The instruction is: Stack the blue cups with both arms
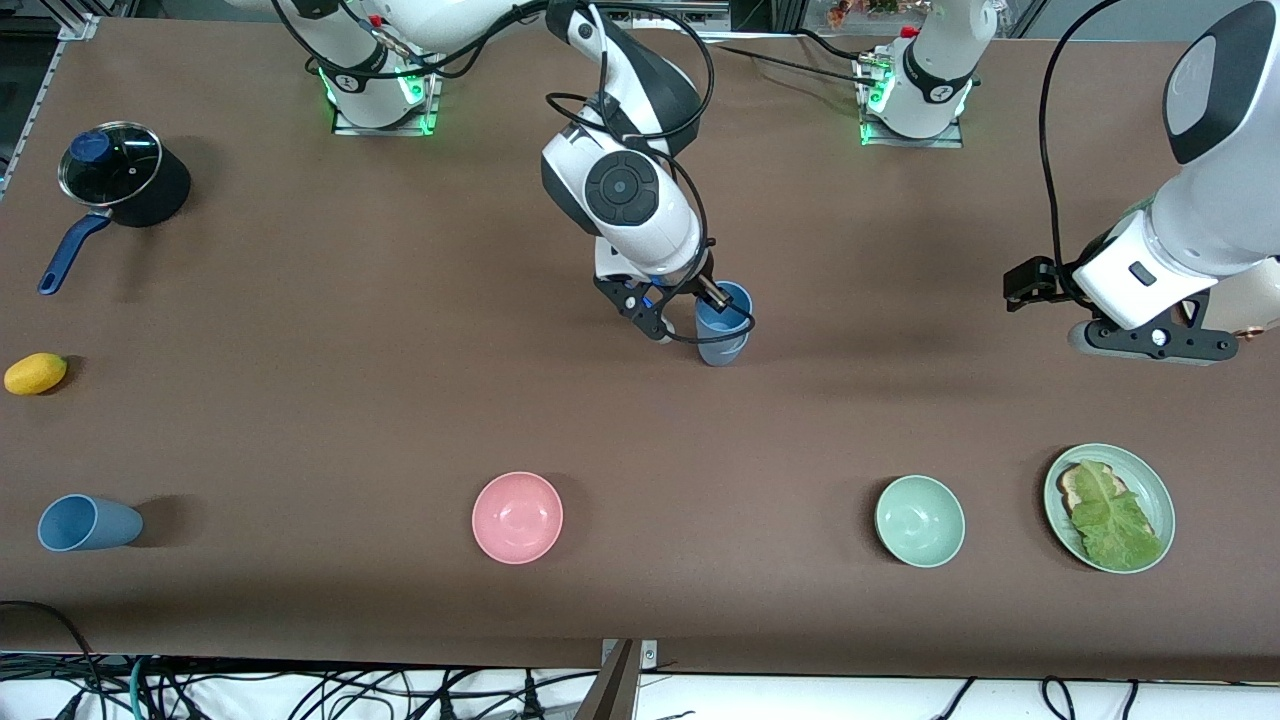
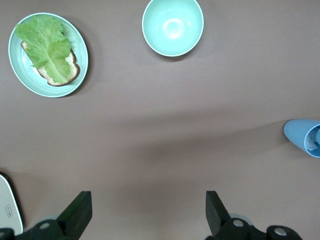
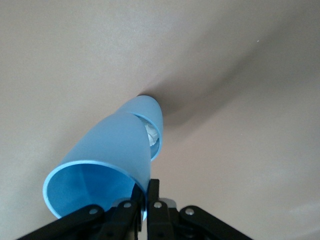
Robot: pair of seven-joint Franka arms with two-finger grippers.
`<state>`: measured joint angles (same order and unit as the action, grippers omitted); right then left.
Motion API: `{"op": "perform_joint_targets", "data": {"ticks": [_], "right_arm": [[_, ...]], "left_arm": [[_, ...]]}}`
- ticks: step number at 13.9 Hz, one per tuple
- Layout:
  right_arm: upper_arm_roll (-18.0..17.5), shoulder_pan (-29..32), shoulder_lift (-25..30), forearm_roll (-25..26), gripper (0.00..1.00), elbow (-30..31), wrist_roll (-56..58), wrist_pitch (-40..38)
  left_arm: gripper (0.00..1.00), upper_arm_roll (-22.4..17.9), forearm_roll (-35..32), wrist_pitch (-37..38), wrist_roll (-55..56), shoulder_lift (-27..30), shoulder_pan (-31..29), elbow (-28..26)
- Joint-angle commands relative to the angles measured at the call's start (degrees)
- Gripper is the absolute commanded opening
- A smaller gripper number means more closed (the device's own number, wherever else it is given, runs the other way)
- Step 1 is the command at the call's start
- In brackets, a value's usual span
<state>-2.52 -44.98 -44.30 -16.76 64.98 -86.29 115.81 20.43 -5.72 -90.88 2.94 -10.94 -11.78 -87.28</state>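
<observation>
My right gripper (image 1: 690,305) is shut on the rim of a blue cup (image 1: 722,312) near the table's middle. In the right wrist view the fingers (image 3: 152,192) pinch that cup's wall (image 3: 107,150). Its base sits in the mouth of a second blue cup (image 3: 150,111) standing on the table (image 1: 719,350). The pair also shows in the left wrist view (image 2: 304,136). A third blue cup (image 1: 88,523) lies on its side near the front edge at the right arm's end. My left gripper (image 1: 1160,342) hangs open and empty over bare table at the left arm's end (image 2: 147,212).
A pink bowl (image 1: 517,517), a green bowl (image 1: 920,521) and a green plate (image 1: 1152,478) with bread and lettuce line the front. A black pot (image 1: 125,175) with a glass lid and a yellow fruit (image 1: 35,373) sit at the right arm's end.
</observation>
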Motion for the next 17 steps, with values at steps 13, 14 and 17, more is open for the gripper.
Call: {"op": "perform_joint_targets", "data": {"ticks": [13, 14, 17], "right_arm": [[0.5, 5.9, 1.5, -0.9, 1.0, -2.5, 5.3, -7.6], [0.7, 7.9, 3.3, -0.9, 1.0, -2.4, 11.3, -11.2], [2.2, 13.9, 5.4, 0.2, 1.0, -1.9, 32.2, -26.6]], "left_arm": [[1.0, -18.0, 6.5, -5.5, 0.0, 14.9, 14.9, -13.4], [1.0, -18.0, 6.5, -5.4, 0.0, 14.5, 14.9, -13.0], [1.0, -18.0, 6.5, -5.3, -0.4, 13.8, 14.6, -12.0]]}}
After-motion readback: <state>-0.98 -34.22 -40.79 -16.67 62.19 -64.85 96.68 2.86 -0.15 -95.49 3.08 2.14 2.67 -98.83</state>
